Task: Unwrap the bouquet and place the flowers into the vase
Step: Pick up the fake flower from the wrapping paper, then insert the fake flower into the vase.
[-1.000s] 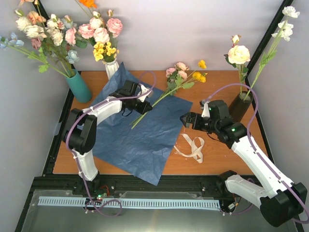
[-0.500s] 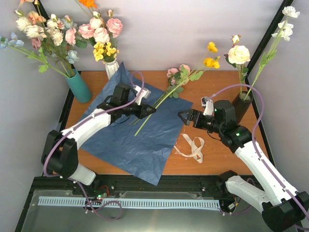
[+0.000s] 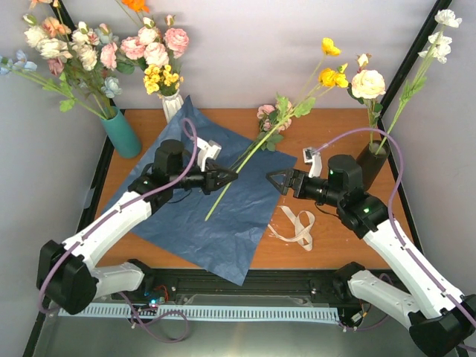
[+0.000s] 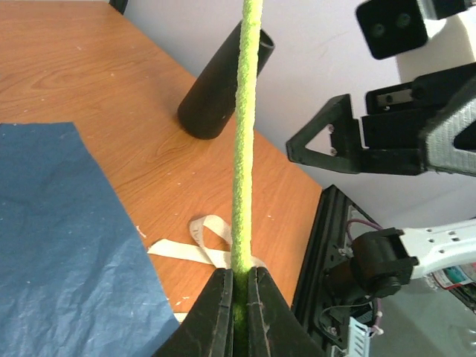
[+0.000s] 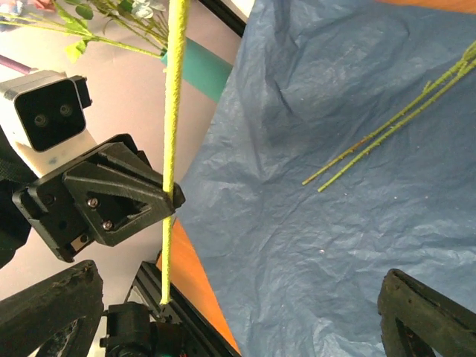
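Beneath the paper (image 3: 216,223) we see one wooden table (image 3: 349,245), bare to the paper's right. That paper, a single crinkled dark-blue sheet, lies spread flat and unwrapped. Two arms reach in from the paper's near side.

Over the paper's middle the left gripper (image 3: 230,177) is clamped tight on one green stem (image 4: 244,149). The stem slants up from above the paper to two clumps of yellow blooms (image 3: 331,74), high off its far right corner. Just off the paper's right edge the right gripper (image 3: 277,181) faces the left one. Its jaws are spread wide, holding nothing and clear of the stem.

We count three vases. A teal one (image 3: 121,134) stands off the paper's far left side and a white ribbed one (image 3: 172,104) at its far corner, each with a full bunch. The dark vase (image 3: 370,165) stands well to the paper's right and already holds two stems, one with a cream bloom (image 3: 368,83) and one with white blooms (image 3: 442,33).

Two more stems (image 5: 387,126) lie on the paper's far right part, their pink blooms (image 3: 265,111) just past its far edge. One beige ribbon (image 3: 297,227) lies looped on the table just off the paper's right edge, nearer to us than the right gripper.
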Controlling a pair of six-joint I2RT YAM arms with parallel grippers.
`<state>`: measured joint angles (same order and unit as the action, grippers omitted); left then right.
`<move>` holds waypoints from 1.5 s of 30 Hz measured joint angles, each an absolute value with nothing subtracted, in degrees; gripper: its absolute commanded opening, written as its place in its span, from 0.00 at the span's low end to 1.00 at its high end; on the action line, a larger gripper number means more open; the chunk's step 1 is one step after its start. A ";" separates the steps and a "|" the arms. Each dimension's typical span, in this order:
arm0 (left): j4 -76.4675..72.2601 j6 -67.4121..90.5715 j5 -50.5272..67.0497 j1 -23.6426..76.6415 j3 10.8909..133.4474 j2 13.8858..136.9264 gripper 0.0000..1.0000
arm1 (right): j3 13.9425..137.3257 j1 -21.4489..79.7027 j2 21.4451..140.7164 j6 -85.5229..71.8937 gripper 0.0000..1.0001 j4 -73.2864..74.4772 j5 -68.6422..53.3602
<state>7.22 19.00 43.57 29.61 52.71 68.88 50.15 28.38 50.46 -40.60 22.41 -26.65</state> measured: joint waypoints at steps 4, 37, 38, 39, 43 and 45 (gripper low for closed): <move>6.81 20.08 44.95 29.65 51.51 65.78 0.00 | 51.57 29.71 50.48 -40.45 0.99 22.41 -26.48; 0.97 22.20 52.77 29.71 48.34 55.90 0.00 | 61.54 34.48 58.13 -34.96 0.69 13.17 -31.03; 0.89 22.24 52.84 29.71 48.23 55.90 0.00 | 61.76 34.79 58.26 -35.00 0.66 12.32 -31.22; 0.84 22.31 52.95 29.71 48.16 55.90 0.00 | 61.98 35.07 58.43 -34.96 0.63 11.57 -31.42; 0.80 22.41 53.21 29.71 48.12 55.90 0.00 | 62.87 36.32 59.79 -35.16 0.51 8.25 -31.79; 0.78 22.41 53.36 29.71 48.12 55.90 0.00 | 63.31 36.86 60.77 -35.31 0.34 6.87 -31.59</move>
